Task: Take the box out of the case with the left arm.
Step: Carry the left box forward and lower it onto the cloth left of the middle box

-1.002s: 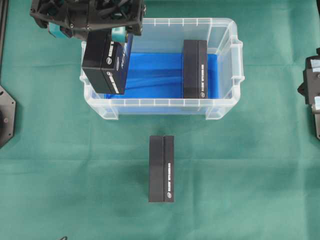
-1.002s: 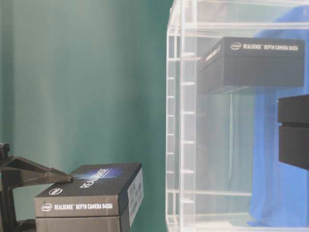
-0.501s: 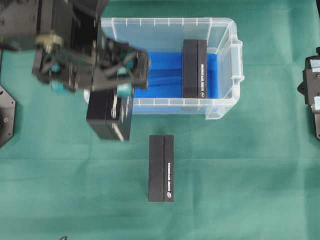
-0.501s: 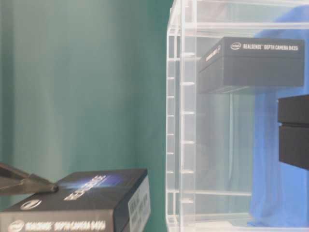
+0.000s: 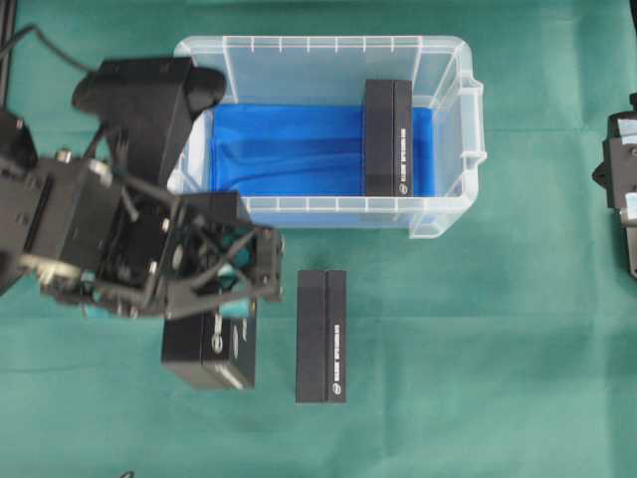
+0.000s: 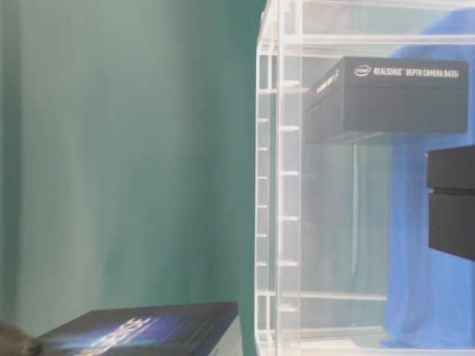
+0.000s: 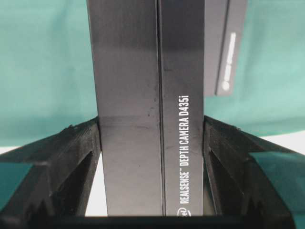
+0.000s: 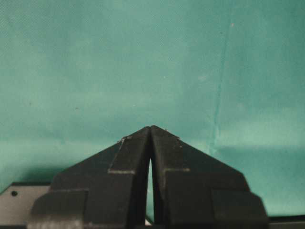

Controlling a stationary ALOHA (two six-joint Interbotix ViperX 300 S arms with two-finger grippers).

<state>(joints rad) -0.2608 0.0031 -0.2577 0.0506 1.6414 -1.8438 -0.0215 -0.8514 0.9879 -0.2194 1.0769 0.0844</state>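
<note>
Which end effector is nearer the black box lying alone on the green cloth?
Left. The left end effector, gripping another box, is just beside the lone box; the right end effector sits at the far edge.

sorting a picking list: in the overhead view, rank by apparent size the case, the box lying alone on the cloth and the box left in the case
1. the case, largest by far.
2. the box on the cloth.
3. the box in the case, which looks slightly smaller; the two look alike in shape, so camera distance may explain the difference.

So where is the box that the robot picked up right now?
Seen from overhead, the held box is outside the case, lower left, beside the box on the cloth.
</note>
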